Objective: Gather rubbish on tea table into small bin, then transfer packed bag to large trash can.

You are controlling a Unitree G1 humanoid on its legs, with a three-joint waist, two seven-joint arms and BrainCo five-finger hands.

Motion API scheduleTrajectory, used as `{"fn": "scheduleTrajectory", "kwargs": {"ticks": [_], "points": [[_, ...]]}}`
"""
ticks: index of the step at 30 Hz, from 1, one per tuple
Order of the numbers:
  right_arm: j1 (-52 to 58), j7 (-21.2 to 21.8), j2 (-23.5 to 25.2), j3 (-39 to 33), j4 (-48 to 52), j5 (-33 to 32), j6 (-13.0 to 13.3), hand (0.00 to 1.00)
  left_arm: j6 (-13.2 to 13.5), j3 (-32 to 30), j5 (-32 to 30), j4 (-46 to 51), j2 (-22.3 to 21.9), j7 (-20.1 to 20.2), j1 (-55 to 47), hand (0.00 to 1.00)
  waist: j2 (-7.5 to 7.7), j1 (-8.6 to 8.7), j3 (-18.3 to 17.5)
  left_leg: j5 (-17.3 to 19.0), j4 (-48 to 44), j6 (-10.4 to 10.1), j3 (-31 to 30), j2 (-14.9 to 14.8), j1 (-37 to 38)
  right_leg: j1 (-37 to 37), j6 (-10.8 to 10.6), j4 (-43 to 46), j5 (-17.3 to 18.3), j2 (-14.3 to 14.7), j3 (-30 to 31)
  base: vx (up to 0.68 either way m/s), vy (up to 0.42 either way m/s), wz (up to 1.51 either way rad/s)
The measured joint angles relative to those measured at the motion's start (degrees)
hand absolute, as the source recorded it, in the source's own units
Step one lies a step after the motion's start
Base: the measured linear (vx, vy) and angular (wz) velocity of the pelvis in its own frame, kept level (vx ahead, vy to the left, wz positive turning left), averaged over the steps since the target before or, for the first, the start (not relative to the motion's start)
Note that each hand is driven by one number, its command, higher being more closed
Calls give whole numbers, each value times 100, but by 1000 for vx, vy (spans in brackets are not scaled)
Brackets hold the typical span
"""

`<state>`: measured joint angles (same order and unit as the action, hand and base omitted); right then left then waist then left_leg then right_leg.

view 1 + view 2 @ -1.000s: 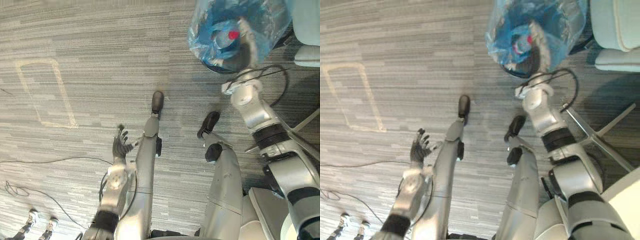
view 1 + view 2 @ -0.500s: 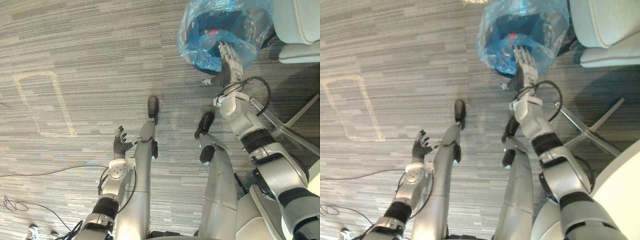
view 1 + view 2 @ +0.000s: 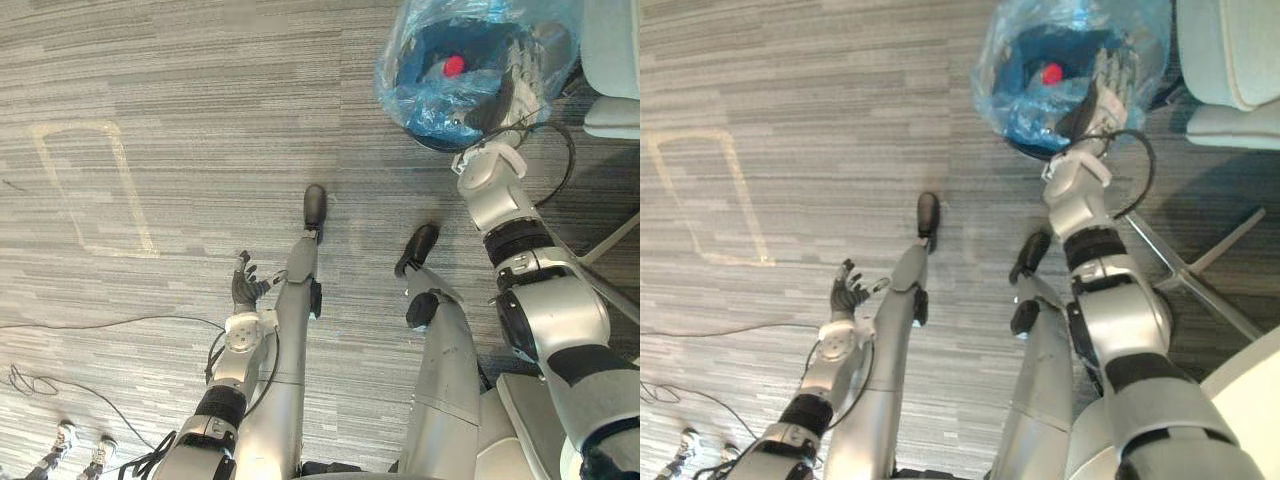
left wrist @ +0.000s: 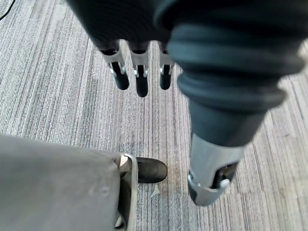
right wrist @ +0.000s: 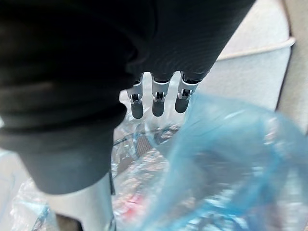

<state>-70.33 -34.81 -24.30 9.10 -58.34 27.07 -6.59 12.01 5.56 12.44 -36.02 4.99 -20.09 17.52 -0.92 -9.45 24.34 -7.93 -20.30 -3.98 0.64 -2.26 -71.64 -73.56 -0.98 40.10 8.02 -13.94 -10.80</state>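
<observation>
While my right hand point(image 3: 1110, 80) sits straight-fingered at the rim of the blue bag point(image 3: 998, 70), holding nothing, I fear a shallow pinch slipping off thin plastic, spilling rubbish point(image 3: 1050, 72).

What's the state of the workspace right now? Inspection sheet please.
Surface: grey striped carpet, with a tape outline on it.
Job's things: blue bag open in a dark bin; rubbish inside, including a red cap.
Clutter: nothing seen.
Hands: right hand open, fingers straight at the bag's rim; left hand open, holding nothing, low over the carpet.
Cables: thin cable lying on the carpet to the robot's left.
Surroundings: pale chair beside the bag.
</observation>
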Motion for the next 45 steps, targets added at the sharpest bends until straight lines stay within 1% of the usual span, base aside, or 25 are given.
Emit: {"fn": "scheduleTrajectory", "kwargs": {"ticks": [3, 6, 8, 9, 10, 11, 12, 14, 16, 17, 18, 19, 20, 21, 22, 23, 24, 26, 28, 32, 35, 36, 38, 45], "points": [[-132, 184, -83, 7, -281, 21, -88, 0, 10, -5, 72, 81, -53, 6, 5, 0, -2, -1, 1, -32, -99, 5, -112, 88, -111, -79, -22, 182, 121, -82, -40, -20, -36, 25], [-166, 525, -87, 22, -548, 83, -135, 0, 23, -14, 128, 190, -132, 14, 37, 0, -2, -18, 1, 8, -277, -24, -232, 126, -283, -156, -32, 320, 224, -127, -113, -31, -34, 19], [-164, 798, -31, 171, -722, 192, -138, 0, 48, -13, 130, 146, -143, 25, 161, 0, 0, -29, 0, 47, -422, -27, -264, 123, -398, -224, -45, 384, 245, -124, -121, -37, -25, -1], [-150, 922, 21, 251, -794, 220, -142, 0, 42, -13, 243, -38, -148, 78, 395, 0, 0, -28, 0, 70, -516, -16, -265, 100, -470, -256, -35, 398, 236, -99, -122, -38, -17, -11], [-108, 978, 162, 265, -820, 216, -144, 100, -23, -23, 332, -301, -111, 89, 704, 0, 0, -2, 0, 90, -609, 0, -278, 93, -532, -281, -34, 432, 233, -93, -129, -48, -16, -9], [-94, 1068, 269, 271, -871, 221, -118, 100, -108, -17, 366, -406, -73, 63, 873, 0, 0, 28, 0, 110, -671, 11, -285, 94, -570, -297, -38, 467, 237, -95, -132, -43, -10, -5], [-90, 1217, 405, 291, -916, 230, -123, 100, -164, 4, 394, -413, -62, 61, 976, 0, 1, 74, -1, 160, -710, 14, -287, 93, -620, -337, -92, 486, 270, -96, -128, -58, -9, -5], [-50, 1489, 513, 287, -924, 233, -125, 100, -144, -9, 403, -319, -108, 127, 1017, 0, 1, 84, 0, 187, -718, 7, -265, 93, -674, -420, -107, 494, 265, -103, -103, -56, -7, -6], [-31, 1680, 566, 287, -920, 418, -113, 100, -169, -7, 448, -28, -106, 156, 866, 0, 1, 85, 0, 164, -737, 7, -270, 93, -708, -462, -91, 524, 256, -103, -100, -49, -12, 0], [11, 1753, 579, 290, -920, 427, -100, 100, -159, -3, 164, 147, -116, 56, 709, 0, 1, 79, -1, 144, -750, 10, -286, 92, -712, -458, -84, 547, 258, -102, -109, -39, -13, 3], [37, 1790, 571, 290, -919, 427, -64, 100, -154, 0, 68, 238, -115, 19, 631, 0, 1, 69, -1, 139, -771, 2, -289, 92, -711, -454, -76, 562, 262, -102, -109, -47, -19, 2], [64, 1789, 546, 286, -914, 388, -46, 100, -108, -14, 197, 231, -110, 117, 595, 0, 1, 55, -1, 135, -788, -5, -285, 81, -708, -449, -60, 566, 252, -94, -109, -35, -16, -1], [68, 1780, 526, 285, -908, 370, -44, 100, -118, -18, 243, 245, -92, 156, 622, 0, 1, 72, 0, 133, -796, -5, -281, 76, -707, -447, -10, 560, 218, -87, -108, -53, -21, -3], [73, 1780, 532, 286, -895, 333, -29, 100, -272, -9, 45, 287, -91, 90, 659, 0, 1, 75, 0, 132, -799, -5, -280, 73, -707, -444, -9, 557, 211, -84, -107, -54, -15, -3], [81, 1782, 534, 293, -879, 219, -3, 100, -398, 130, -118, 439, -96, 1, 693, 0, 1, 94, -1, 131, -808, -4, -279, 71, -707, -437, -16, 553, 203, -78, -105, -57, -9, -8], [120, 1788, 542, 326, -861, 198, 18, 100, -469, 429, -199, 505, -143, -50, 838, 0, 6, 91, -3, 133, -832, -2, -275, 48, -706, -418, -21, 524, 174, -47, -96, -50, -5, -14], [127, 1753, 594, 341, -841, 168, 3, 100, -333, 563, -39, 441, -212, 51, 980, 0, 6, 97, -3, 135, -849, -1, -276, 19, -706, -391, -19, 477, 142, -16, -103, -53, 1, -23], [137, 1725, 769, 340, -769, 166, 28, 100, -293, 777, 120, 398, -411, 20, 1356, 0, 6, 147, -3, 145, -851, 13, -276, -38, -692, -320, -67, 354, 89, 58, -112, -50, 6, -24], [131, 1697, 1034, 323, -760, 143, 56, 100, -279, 785, 123, 273, -694, 16, 1670, 0, 6, 286, -3, 144, -807, 42, -220, -75, -609, -246, -85, 249, 27, 90, -87, -59, 6, -18], [181, 1624, 1298, 98, -761, -83, 48, 100, -293, 706, 138, 140, -785, -2, 1624, 0, 9, 304, -3, 122, -624, 51, -100, -170, -414, -119, -64, 28, -98, 183, -22, -57, -7, -20], [188, 1604, 1401, 2, -744, -239, 57, 100, -294, 662, 246, 127, -649, -13, 1494, 0, 9, 301, -3, 110, -572, 29, -81, -210, -285, 0, -10, -48, -148, 237, -15, -39, -20, -6], [182, 1580, 1405, -5, -733, -243, 55, 0, -294, 663, 262, 126, -618, -32, 1481, 0, 9, 299, -3, 110, -547, 29, -72, -216, -227, 52, -9, -66, -148, 248, -8, -33, -28, -3], [185, 1563, 1414, -6, -713, -249, 56, 0, -291, 661, 335, 126, -605, -97, 1479, 0, 9, 296, -3, 105, -461, 24, -65, -234, -117, 160, -6, -167, -171, 279, -7, -30, -29, -5], [294, 1527, 1446, -124, -516, -300, 52, 0, -287, 619, 477, 138, -603, -95, 1473, 0, 9, 297, -3, 89, -257, 18, 44, -285, 121, 345, 7, -377, -253, 322, 12, -14, -31, -7]]}}
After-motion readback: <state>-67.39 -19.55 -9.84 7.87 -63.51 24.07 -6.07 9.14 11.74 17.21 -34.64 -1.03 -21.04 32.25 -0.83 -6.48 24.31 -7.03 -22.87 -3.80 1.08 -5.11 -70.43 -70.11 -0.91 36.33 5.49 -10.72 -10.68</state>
